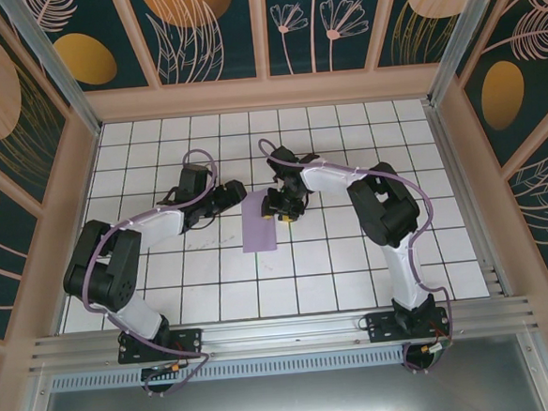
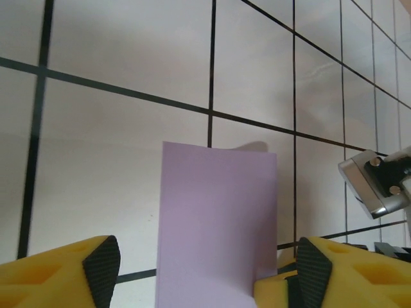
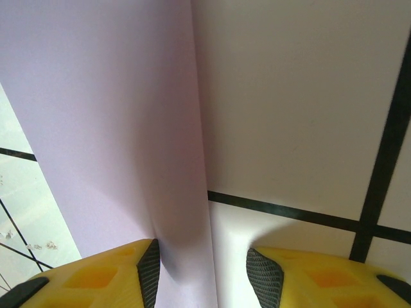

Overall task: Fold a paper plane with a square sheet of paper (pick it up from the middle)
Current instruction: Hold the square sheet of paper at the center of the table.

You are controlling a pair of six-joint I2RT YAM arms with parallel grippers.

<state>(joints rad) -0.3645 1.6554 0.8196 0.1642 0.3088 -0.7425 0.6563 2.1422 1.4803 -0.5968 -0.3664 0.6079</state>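
Two yellow-fingered hands flank the thin, matte lilac-purple sheet of paper, which lies as a narrow rectangle near the middle of the white, black-gridded worktop. The left hand sits at its 11 o'clock corner, fingers apart above and just beside the paper. The right hand is at 2 o'clock, fingers apart, the paper's long edge running between them.

The sheet of paper lies on the table, near its middle. The left gripper sits just beside the sheet's far left corner. The right gripper sits at the sheet's right edge, toward its far end, with that edge running between its fingers.
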